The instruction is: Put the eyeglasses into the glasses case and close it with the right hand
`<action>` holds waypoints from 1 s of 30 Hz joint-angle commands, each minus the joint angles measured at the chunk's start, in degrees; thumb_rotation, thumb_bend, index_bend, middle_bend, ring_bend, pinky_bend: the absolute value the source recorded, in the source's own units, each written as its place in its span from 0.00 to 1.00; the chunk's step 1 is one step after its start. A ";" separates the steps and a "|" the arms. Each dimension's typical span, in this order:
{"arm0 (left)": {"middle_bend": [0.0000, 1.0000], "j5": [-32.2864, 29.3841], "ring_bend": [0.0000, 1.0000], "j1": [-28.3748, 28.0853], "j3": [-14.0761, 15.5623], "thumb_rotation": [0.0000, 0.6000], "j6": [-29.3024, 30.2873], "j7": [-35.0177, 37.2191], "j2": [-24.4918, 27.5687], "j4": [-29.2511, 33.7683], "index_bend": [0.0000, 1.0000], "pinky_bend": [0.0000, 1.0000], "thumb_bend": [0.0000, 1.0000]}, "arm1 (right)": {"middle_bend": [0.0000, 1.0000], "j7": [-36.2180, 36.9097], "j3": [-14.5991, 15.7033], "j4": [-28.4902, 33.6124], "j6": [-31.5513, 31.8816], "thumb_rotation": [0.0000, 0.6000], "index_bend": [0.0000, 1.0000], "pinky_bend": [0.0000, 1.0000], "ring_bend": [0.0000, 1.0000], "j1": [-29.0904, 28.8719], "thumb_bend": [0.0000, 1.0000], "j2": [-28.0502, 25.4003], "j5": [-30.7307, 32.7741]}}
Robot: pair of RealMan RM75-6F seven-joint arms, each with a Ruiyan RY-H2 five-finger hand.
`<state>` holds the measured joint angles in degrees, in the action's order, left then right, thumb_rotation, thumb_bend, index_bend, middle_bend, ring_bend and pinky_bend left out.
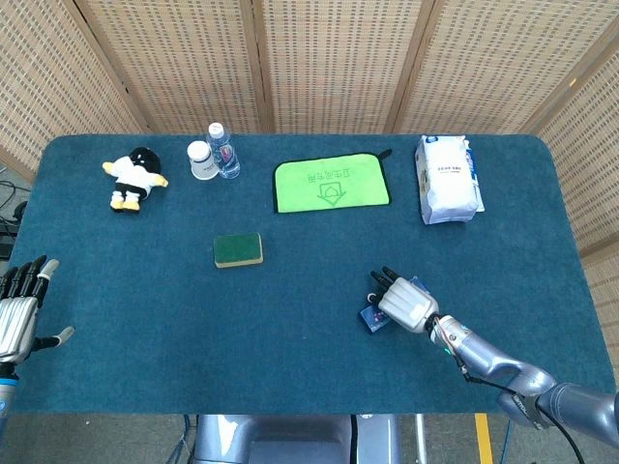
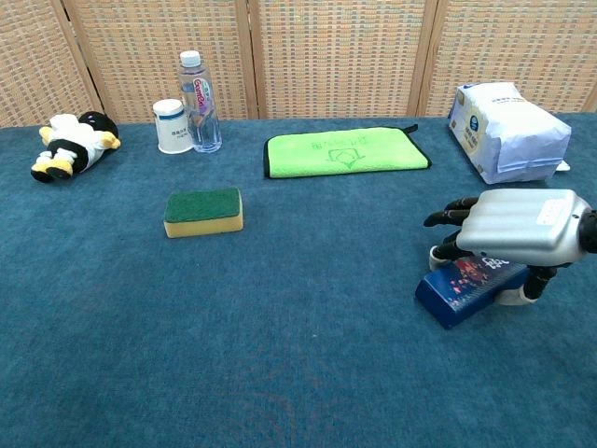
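Our right robot hand [image 2: 519,226] sits low over the case [image 2: 469,284], fingers curled round it, thumb beside it | case flat on tabletop [image 2: 280,327], front right | our left robot hand [image 1: 19,314] spread wide, holding nothing, far left edge

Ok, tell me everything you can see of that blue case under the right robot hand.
The glasses case is a long, dark blue box with a red and white print on top, hard-looking and apparently shut. It lies flat on the blue table, at an angle, near the front right. The right robot hand rests palm-down over its far end, fingers curled over it. No eyeglasses are visible.
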<state>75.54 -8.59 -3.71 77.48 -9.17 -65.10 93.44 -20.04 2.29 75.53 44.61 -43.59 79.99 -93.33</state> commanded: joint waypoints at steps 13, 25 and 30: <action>0.00 0.03 0.00 0.07 0.04 1.00 0.20 -0.32 -0.19 0.03 0.00 0.00 0.00 | 0.02 5.07 1.64 -3.33 2.57 1.00 0.11 0.09 0.00 0.15 0.23 1.03 -2.15; 0.00 1.80 0.00 0.74 0.44 1.00 1.42 1.90 1.10 1.12 0.00 0.00 0.00 | 0.00 -4.19 -0.11 18.57 9.84 1.00 0.00 0.09 0.00 4.73 0.19 -12.77 1.84; 0.00 3.90 0.00 1.30 1.00 1.00 2.54 4.00 2.13 1.36 0.00 0.00 0.00 | 0.00 -4.24 0.64 27.11 27.22 1.00 0.00 0.06 0.00 15.07 0.11 -17.73 0.57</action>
<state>79.05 -7.46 -2.91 79.74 -5.59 -63.24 94.74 -23.30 2.70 97.41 58.96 -36.56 66.89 -92.41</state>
